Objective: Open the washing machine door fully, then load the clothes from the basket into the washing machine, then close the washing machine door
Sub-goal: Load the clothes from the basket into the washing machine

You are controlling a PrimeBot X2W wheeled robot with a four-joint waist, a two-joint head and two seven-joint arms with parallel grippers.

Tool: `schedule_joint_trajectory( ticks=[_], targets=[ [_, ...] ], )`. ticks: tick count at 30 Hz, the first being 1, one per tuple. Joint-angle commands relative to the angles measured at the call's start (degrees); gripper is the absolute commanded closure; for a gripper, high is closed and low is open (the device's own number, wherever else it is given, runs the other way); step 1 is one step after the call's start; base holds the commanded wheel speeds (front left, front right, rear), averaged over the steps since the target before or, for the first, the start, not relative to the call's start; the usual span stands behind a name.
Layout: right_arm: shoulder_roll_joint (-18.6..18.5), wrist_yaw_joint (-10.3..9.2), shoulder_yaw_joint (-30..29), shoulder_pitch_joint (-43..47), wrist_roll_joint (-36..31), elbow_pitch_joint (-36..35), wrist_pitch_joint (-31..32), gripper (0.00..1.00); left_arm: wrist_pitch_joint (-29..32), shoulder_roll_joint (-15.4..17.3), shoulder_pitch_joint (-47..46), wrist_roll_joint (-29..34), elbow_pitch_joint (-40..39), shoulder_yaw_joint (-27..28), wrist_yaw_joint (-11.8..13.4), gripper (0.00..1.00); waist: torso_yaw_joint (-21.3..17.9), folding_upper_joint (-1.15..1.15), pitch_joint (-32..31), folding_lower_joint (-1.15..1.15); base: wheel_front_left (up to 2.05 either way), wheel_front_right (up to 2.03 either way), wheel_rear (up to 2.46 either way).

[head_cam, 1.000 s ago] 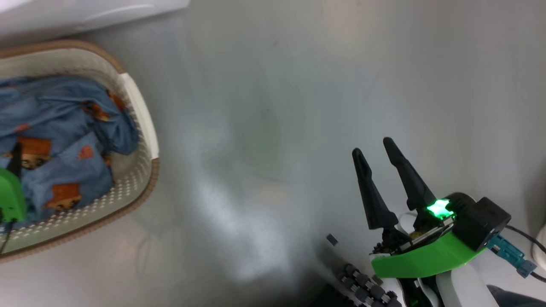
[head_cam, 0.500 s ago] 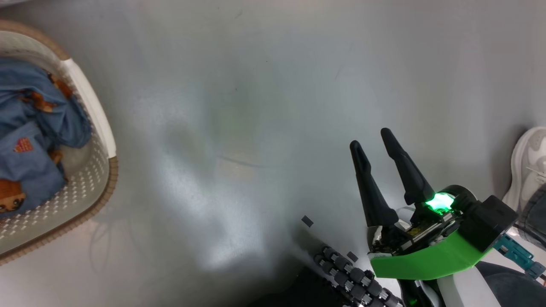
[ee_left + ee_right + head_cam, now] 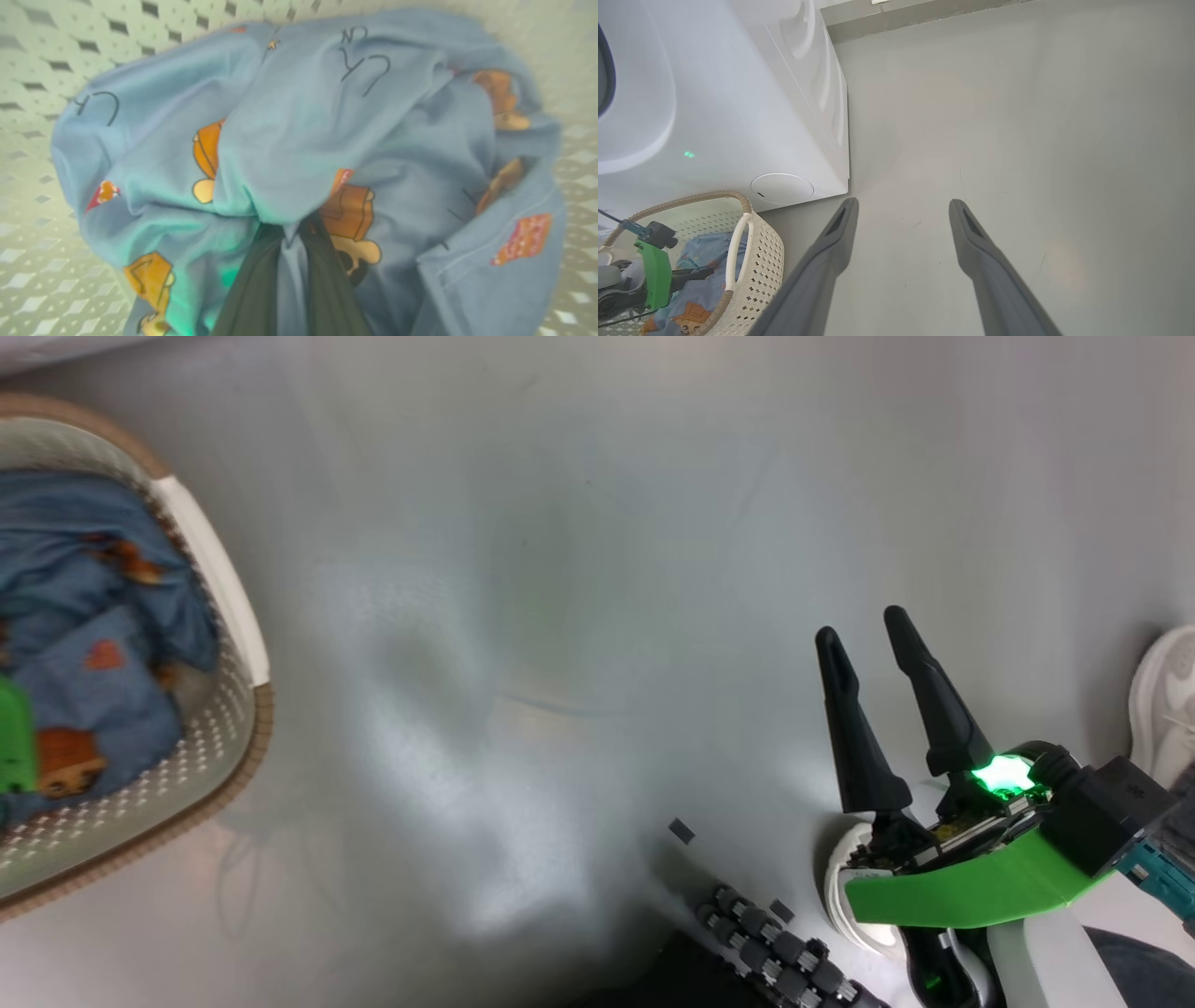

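One fold of the clothes point(image 3: 299, 140) now sits pinched between the two dark fingers point(image 3: 254, 289) of my left pincer point(image 3: 293, 238); a second ago those fingers stood spread over the heap, so the grasp is newly made. Blue fabric bulges over the fingertips, and a strip of it fills the narrow gap between them. Every garment lies inside the basket point(image 3: 245, 644), none lifted clear of its perforated wall. Judgement: the loading step is at its start, with the grip taken and the lift and carry to the washing machine point(image 3: 738, 116) not yet begun; a thin pinch on loose cloth may bring up one piece or drag several. Pose, left arm: reaching down into the basket, green wrist bracket point(image 3: 656, 275) inside the woven rim, fingers buried in the heap. Pose, right arm: held well apart from the basket over the bare floor point(image 3: 560, 616), my right pincer point(image 3: 864, 625) spread wide and holding nothing. The machine stands just beside the basket. Whether the washing machine door stands fully open I cannot tell.
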Motion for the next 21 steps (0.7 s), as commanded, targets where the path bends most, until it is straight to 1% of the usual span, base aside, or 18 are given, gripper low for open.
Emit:
schedule_joint_trajectory(
  ticks=[1,9,10,15,21],
  targets=[
    [-0.72,0.16,0.26,2.11,-0.36,-0.36,-0.42,0.00,-2.02,0.78,1.10,-1.11,-0.24,1.49,0.26,1.00,2.23,0.00,-2.55,0.00,0.00,0.00,0.00],
    [-0.72,0.16,-2.84,2.37,-2.06,2.65,-0.42,0.00,-11.58,-5.12,6.67,-5.35,-0.94,3.48,0.69,1.00,8.29,0.00,-12.25,0.00,0.00,0.00,0.00],
    [-0.72,0.16,-3.71,2.90,-2.63,3.37,-0.42,0.00,-13.25,-6.48,8.70,-6.29,-1.53,3.85,0.72,1.00,9.79,0.00,-15.04,0.00,0.00,0.00,0.00],
    [-0.72,0.16,-5.58,4.80,-3.93,4.95,-0.42,0.00,-15.87,-9.40,14.40,-8.08,-5.31,5.17,2.11,1.00,12.90,0.00,-22.09,0.00,0.00,0.00,0.00],
    [-0.72,0.16,-7.14,8.09,-5.40,6.27,-0.42,0.00,-16.54,-12.64,23.18,-9.74,-13.89,8.02,4.30,1.00,15.76,0.00,-30.19,0.00,0.00,0.00,0.00]
  ],
)
